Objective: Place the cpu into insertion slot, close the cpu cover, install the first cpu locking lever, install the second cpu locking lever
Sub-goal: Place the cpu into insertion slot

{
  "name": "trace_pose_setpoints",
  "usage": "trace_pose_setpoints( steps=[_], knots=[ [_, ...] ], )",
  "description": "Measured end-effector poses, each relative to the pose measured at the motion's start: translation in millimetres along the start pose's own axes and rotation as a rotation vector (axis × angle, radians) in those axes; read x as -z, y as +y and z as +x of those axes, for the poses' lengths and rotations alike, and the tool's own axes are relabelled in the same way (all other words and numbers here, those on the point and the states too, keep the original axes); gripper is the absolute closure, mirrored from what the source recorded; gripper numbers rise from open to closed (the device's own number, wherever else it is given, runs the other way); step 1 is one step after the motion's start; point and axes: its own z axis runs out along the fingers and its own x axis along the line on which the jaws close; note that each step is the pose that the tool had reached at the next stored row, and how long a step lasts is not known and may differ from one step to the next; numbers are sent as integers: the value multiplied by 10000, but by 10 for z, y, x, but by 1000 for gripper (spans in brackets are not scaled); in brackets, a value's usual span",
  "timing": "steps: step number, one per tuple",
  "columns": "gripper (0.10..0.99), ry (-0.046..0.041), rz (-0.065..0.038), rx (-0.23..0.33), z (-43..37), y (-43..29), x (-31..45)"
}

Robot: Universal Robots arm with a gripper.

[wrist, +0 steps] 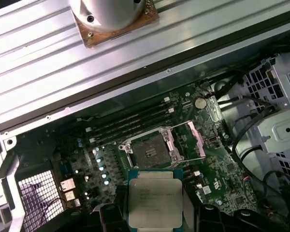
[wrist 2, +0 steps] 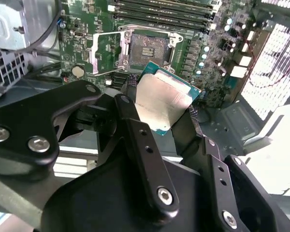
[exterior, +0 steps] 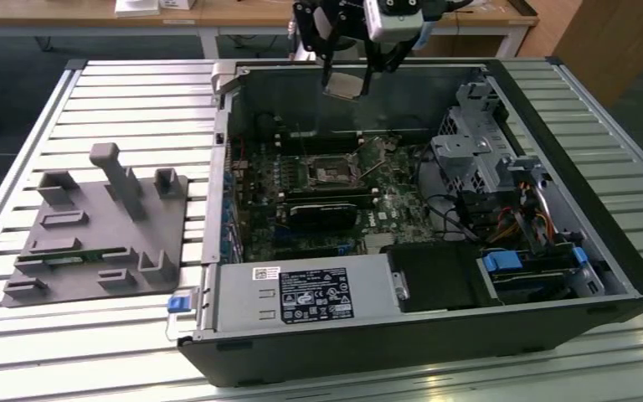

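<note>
Pale silver-grey metal tops the cpu (wrist 2: 164, 99), which is pinched by two opposite edges between the black fingers (wrist 2: 135, 135) of the gripper (wrist 2: 160, 110). The jaws are closed on the chip. It sits at their tips, tilted in the second wrist view so that its green border shows along the upper edge.

In the first wrist view the cpu (wrist: 154, 198) fills the gap in the gripper (wrist: 154, 210), with the dark finger bodies tight on either side of it.

The exterior view shows the gripper (exterior: 350, 77) carrying the cpu (exterior: 344, 84) in the air over the far wall of the open computer case (exterior: 589, 251). It is well apart from the insertion slot (exterior: 331, 172) on the dark green motherboard (exterior: 394, 218) below.

The insertion slot (wrist: 149, 152) lies bare, its dark centre exposed inside the silvery rim. The cpu cover (wrist: 191, 140) is swung up and away from it, hinged open at one side of the socket. In the second wrist view the same cpu cover (wrist 2: 104, 53) stands just beside the insertion slot (wrist 2: 147, 50), and the chip hangs between the camera and the socket without touching it.

Long narrow memory slots (wrist: 130, 121) run beside the socket.

The case rests on a slatted metal table (exterior: 131, 92). A grey fixture tray (exterior: 98, 243) lies on the table at the exterior view's left, apart from the case.
</note>
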Motion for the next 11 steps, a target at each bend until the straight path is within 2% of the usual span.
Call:
trace_pose_setpoints(
  steps=[11],
  knots=[
    [545, -115, -73, -1333, 10, -5, -8]
  ],
)
